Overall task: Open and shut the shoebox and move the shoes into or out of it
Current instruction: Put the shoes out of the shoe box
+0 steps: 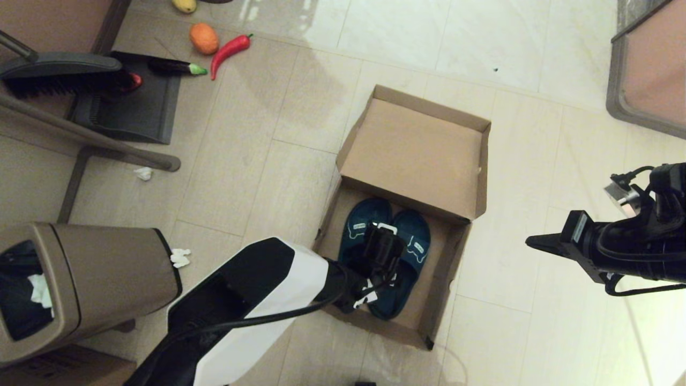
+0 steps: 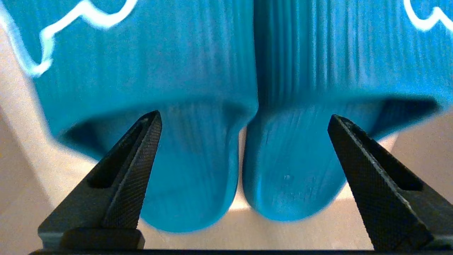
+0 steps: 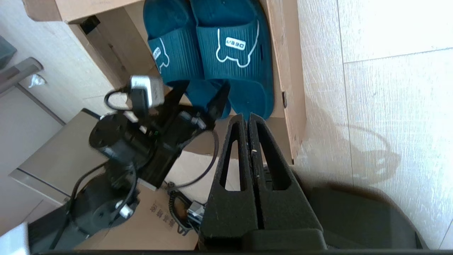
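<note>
The brown shoebox (image 1: 453,262) lies open on the floor, its lid (image 1: 412,155) tipped back. Inside, the two teal-blue shoes (image 1: 415,244) lie side by side with bear patches on their straps. My left gripper (image 1: 381,244) hangs low over them, open. In the left wrist view its fingers (image 2: 148,148) straddle both heels of the shoes (image 2: 198,166) without touching, just short of the strap edges. My right gripper (image 1: 536,242) hovers shut and empty above the floor, right of the box. The right wrist view shows the shoes (image 3: 230,46), the box wall (image 3: 283,71) and the left gripper (image 3: 198,97).
A tan trash bin (image 1: 80,279) stands upright at the left, with paper scraps (image 1: 180,258) near it. A dustpan (image 1: 134,102), a brush (image 1: 64,75) and toy vegetables (image 1: 230,48) sit at the back left. Furniture legs (image 1: 107,145) stand left; another piece of furniture (image 1: 648,69) is back right.
</note>
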You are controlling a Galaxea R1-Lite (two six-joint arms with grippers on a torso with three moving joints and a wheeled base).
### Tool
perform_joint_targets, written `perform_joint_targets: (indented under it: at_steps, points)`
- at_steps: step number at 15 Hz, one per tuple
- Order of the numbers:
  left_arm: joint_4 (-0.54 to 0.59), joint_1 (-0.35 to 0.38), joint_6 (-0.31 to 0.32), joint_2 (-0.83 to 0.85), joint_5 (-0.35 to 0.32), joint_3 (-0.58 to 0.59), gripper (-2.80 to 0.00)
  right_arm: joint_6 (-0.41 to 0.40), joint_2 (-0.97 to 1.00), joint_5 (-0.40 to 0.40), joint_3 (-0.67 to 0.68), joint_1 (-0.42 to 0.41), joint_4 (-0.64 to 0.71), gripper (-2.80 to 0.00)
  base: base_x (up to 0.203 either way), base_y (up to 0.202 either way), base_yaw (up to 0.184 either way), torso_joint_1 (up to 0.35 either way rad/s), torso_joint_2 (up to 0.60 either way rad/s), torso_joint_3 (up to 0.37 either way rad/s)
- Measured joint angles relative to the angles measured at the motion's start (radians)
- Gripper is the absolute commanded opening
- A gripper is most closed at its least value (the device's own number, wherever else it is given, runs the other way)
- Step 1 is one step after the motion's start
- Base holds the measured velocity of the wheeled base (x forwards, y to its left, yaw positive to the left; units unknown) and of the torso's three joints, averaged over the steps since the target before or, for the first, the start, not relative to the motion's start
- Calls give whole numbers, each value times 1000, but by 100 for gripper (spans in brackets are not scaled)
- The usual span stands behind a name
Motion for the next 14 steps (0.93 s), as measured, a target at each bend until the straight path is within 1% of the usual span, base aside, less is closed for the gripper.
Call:
perform_joint_targets:
  at_steps: [2, 7, 10, 14]
  points:
    - [12, 4, 3, 35, 2, -66, 0, 3, -3, 0, 0, 0, 1, -280, 0, 0, 0, 0, 0, 0]
    - [-4, 21, -1, 69, 4, -86, 0, 35, -7, 1, 3, -1, 1, -280, 0, 0, 0, 0, 0, 0]
    - [-82, 24, -1, 76, 3, -87, 0, 50, -8, 1, 5, -1, 1, -280, 0, 0, 0, 0, 0, 0]
    - [-140, 25, 4, 88, 3, -88, 0, 66, -16, 1, 9, -1, 1, -280, 0, 0, 0, 0, 0, 0]
